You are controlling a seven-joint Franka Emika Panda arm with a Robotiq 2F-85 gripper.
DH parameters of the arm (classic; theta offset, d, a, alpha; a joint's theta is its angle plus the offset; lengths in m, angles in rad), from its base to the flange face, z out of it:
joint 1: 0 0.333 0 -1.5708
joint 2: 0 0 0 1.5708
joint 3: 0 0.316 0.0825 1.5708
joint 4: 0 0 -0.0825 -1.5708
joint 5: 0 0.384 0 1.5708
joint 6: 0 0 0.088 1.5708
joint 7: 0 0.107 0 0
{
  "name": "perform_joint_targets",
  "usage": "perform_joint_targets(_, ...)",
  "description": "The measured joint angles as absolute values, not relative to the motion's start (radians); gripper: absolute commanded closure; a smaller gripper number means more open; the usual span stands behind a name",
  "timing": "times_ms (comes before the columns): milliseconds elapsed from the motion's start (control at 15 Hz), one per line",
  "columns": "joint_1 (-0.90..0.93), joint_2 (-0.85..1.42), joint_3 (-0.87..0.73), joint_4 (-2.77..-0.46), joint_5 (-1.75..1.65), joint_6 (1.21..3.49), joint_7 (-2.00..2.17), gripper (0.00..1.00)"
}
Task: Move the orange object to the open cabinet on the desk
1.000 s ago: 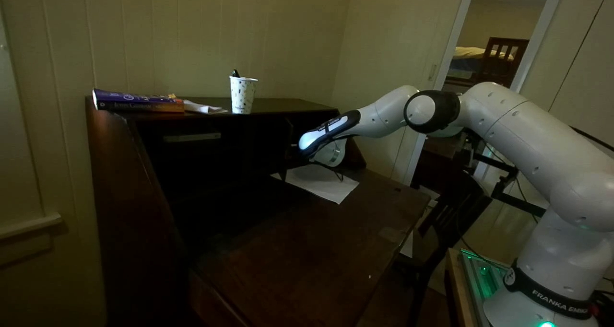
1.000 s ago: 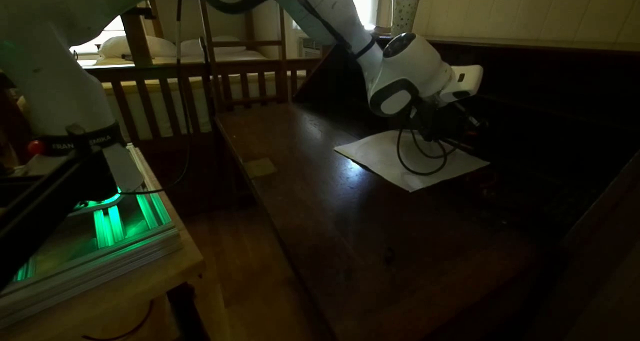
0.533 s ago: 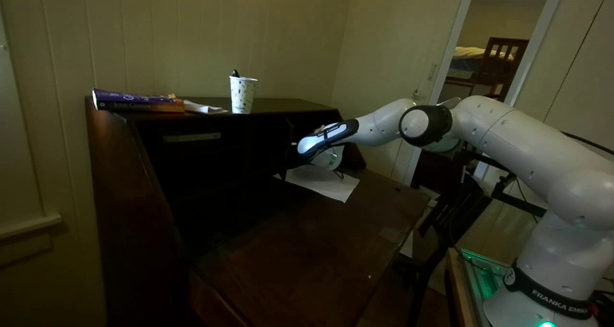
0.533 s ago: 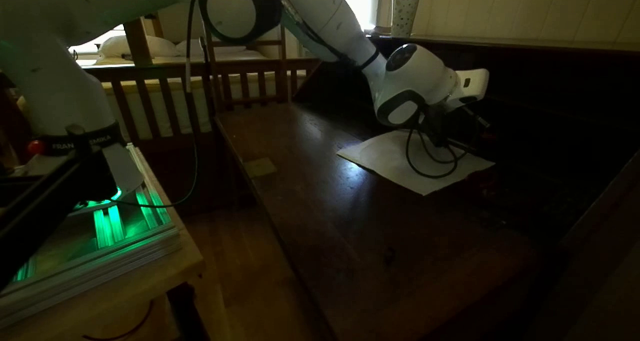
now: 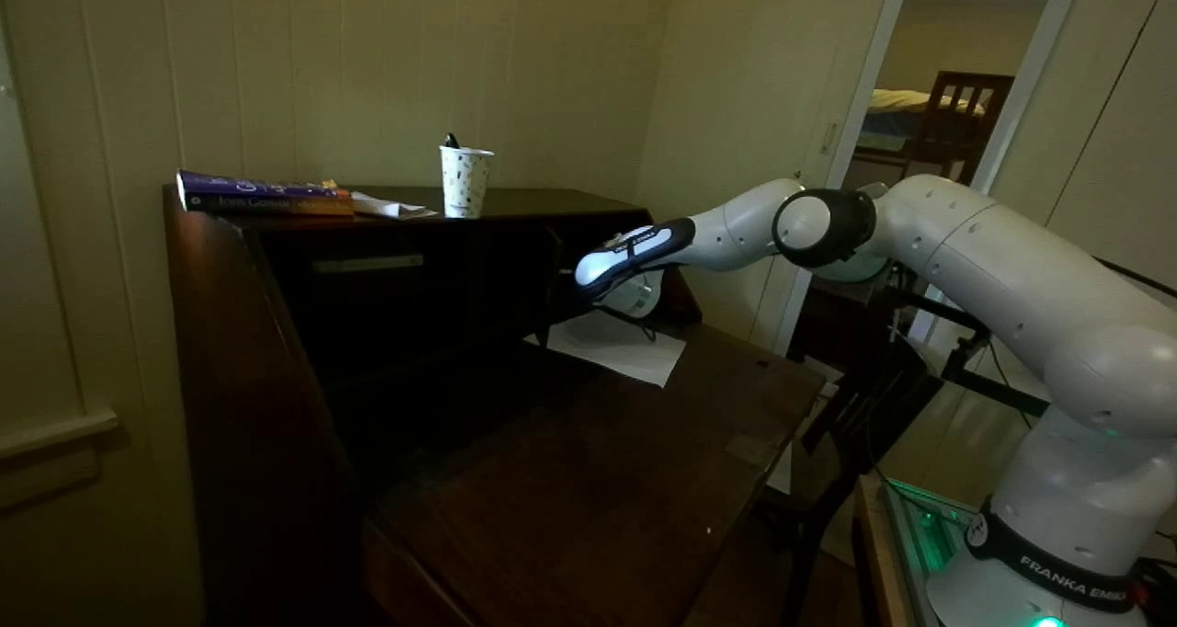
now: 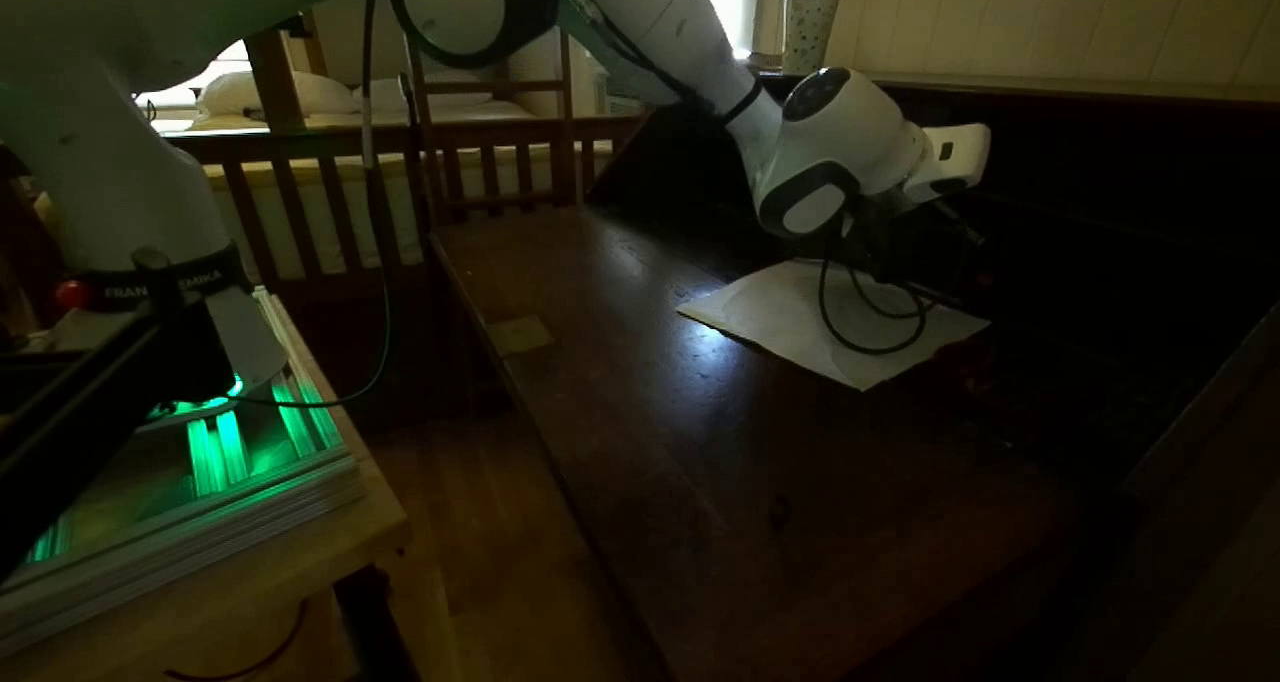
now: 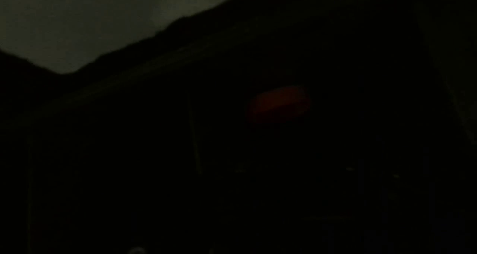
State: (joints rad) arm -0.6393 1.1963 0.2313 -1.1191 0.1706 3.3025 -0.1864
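Observation:
The orange object [image 7: 279, 104] shows as a dim red-orange blob above the middle of the very dark wrist view. In an exterior view a faint reddish spot [image 6: 985, 278] shows by my fingertips; I cannot tell if they touch it. My gripper [image 6: 965, 270] is low over the back of the desk [image 6: 700, 462], past the white paper, at the recess. Its fingers are very dim in the shadow, but they are part open. The open cabinet [image 5: 414, 305] is the black recess above the dropped flap [image 5: 588, 498]; its inside is mostly hidden by darkness.
A white paper sheet [image 5: 621, 351] lies on the flap under my wrist. On the desk's top stand a speckled cup [image 5: 466, 181] with a pen, a book [image 5: 267, 195] and a crumpled paper [image 5: 394, 207]. A dark chair [image 5: 874, 397] stands before the flap. A cable [image 6: 870, 347] hangs from my wrist.
My gripper has moved slightly deeper toward the recess, dipping and then rising a little. The paper sheet has slid a short way. The rest of the desk looks the same.

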Motion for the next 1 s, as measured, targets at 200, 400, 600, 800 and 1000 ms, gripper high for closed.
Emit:
perform_joint_targets(200,-0.627,1.077,0.156,-1.232,0.173,3.23,-0.184,0.4)
perform_joint_targets(400,-0.611,0.949,0.096,-1.348,0.173,3.146,-0.181,0.4)
perform_joint_targets(600,-0.608,0.835,0.074,-1.435,0.173,3.057,-0.182,0.4)
perform_joint_targets(800,-0.612,0.731,0.07,-1.496,0.169,2.924,-0.191,0.4)
perform_joint_targets(1000,-0.598,0.616,0.029,-1.54,0.145,2.741,-0.221,0.4)
